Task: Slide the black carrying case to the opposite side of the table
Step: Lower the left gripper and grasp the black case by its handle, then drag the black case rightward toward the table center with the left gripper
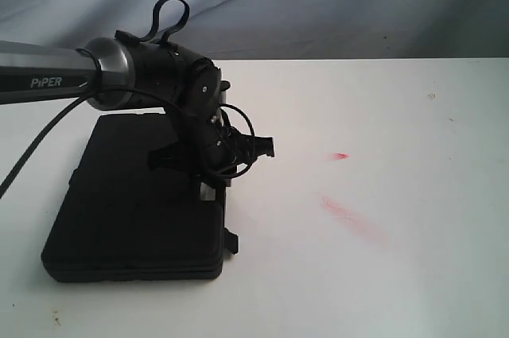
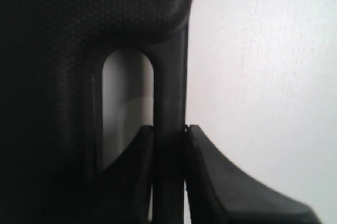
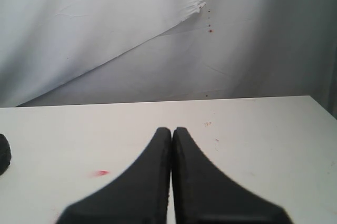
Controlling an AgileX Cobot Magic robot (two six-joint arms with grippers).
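Observation:
The black case lies flat on the left part of the white table. My left gripper reaches down onto the case's right edge, where the handle is. In the left wrist view the case fills one side, and my left gripper is shut on the thin handle bar, one finger through the cut-out and one outside. My right gripper is shut on nothing, its tips pressed together above the bare table. It does not show in the exterior view.
Red smears and a small red mark stain the table right of the case. A wrinkled grey-white backdrop hangs behind the far edge. A latch sticks out at the case's near right corner.

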